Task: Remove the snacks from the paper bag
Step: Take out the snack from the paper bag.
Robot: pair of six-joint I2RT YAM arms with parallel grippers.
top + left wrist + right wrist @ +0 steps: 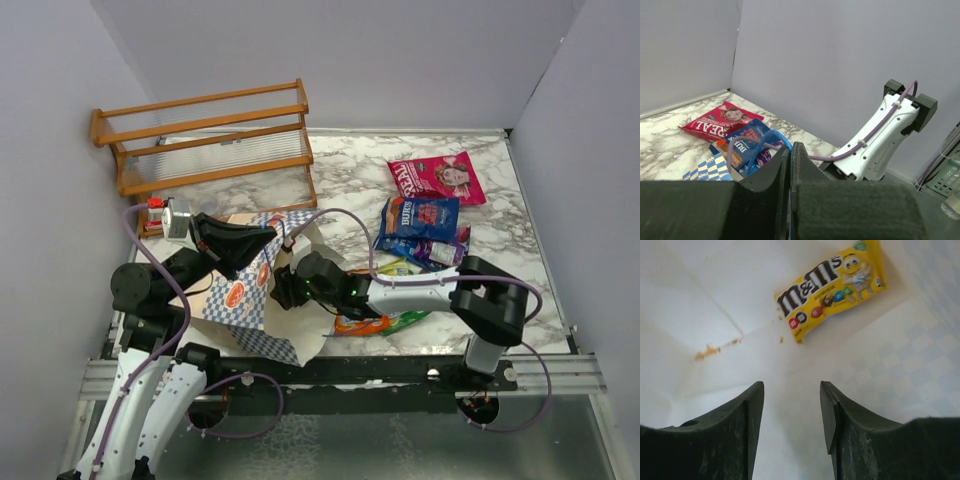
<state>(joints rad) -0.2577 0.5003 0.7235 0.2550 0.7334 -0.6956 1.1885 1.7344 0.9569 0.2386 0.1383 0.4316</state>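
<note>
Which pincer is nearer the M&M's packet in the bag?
Right. The right pincer is open inside the paper bag, M&M's packet just ahead; the left pincer pinches the bag's handle.

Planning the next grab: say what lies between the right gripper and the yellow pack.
Between right gripper and yellow pack, only paper bag lining with crumbs; right wrist view.
</note>
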